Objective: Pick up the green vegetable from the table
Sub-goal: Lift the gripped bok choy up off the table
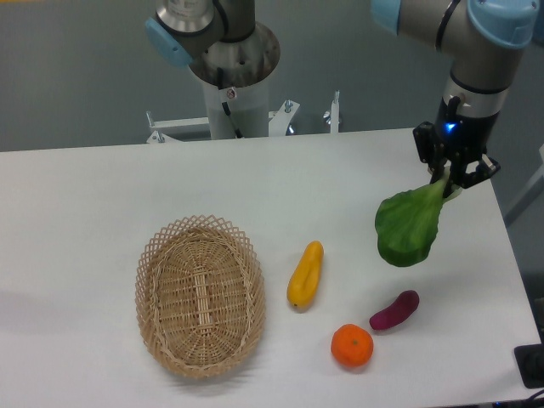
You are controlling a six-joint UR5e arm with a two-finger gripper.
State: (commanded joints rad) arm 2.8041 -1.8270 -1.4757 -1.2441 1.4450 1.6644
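White table (pixel 102 187) fills the view. Nearest sit an orange (pixel 352 346) and an eggplant (pixel 394 310), then a squash (pixel 306 274) and a basket (pixel 201 294). Farther back, the gripper (pixel 451 177) pinches the green vegetable (pixel 409 227) by its stem, hanging above the tabletop.

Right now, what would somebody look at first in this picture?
Probably the green vegetable dangling over the table at the right, pinched by its pale stem in the end effector. Next, the big wicker basket at the left, then the bright orange near the front edge.
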